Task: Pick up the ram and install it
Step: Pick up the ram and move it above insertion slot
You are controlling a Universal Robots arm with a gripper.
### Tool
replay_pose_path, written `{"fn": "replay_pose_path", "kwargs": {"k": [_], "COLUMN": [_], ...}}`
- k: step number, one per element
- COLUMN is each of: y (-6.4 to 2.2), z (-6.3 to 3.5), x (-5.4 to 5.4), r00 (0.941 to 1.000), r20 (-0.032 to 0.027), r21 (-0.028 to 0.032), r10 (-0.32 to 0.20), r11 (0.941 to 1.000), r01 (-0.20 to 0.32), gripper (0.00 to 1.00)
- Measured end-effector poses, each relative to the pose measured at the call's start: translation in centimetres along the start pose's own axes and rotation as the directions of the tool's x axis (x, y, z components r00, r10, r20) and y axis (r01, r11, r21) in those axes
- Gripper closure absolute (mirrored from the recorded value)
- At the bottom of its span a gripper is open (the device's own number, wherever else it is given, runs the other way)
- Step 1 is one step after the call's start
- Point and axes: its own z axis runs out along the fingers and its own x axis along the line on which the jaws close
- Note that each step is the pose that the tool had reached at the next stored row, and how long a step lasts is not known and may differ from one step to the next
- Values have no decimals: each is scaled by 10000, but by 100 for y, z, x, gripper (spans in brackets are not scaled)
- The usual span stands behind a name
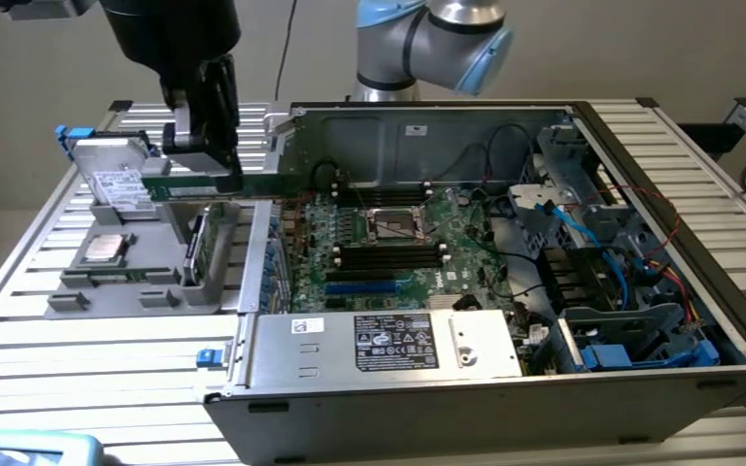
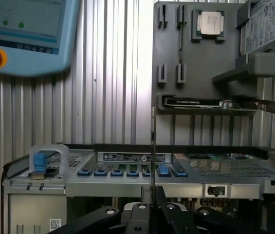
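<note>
Ram (image 1: 259,183) is clamped edge-up between the end effector (image 1: 205,170) fingers, upper left of the exterior view, raised over the grey parts tray (image 1: 127,296) on the counter (image 1: 62,359), beside the open computer case (image 1: 347,408)

gripper (image 2: 153,197) clamped on ram (image 2: 153,146), edge-on | CPU (image 2: 210,23) in gray holder (image 2: 200,68) | apparently a teach pendant (image 2: 25,44)

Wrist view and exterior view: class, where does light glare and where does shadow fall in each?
Wrist view: a bright glare stripe lies along the ribbed table; the gripper, shut on the ram, sits in shadow. Exterior view: soft, even light, no hard shadows; the inside of the case is dimmer than the table.
</note>
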Motion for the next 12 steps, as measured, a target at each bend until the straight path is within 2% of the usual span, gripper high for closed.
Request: {"fn": "replay_pose_path", "kwargs": {"k": [12], "y": [-548], "z": [19], "x": [29], "r00": [10000], "r20": [43], "r21": [-1], "r10": [-64], "r11": [10000], "r01": [64], "gripper": [86]}}
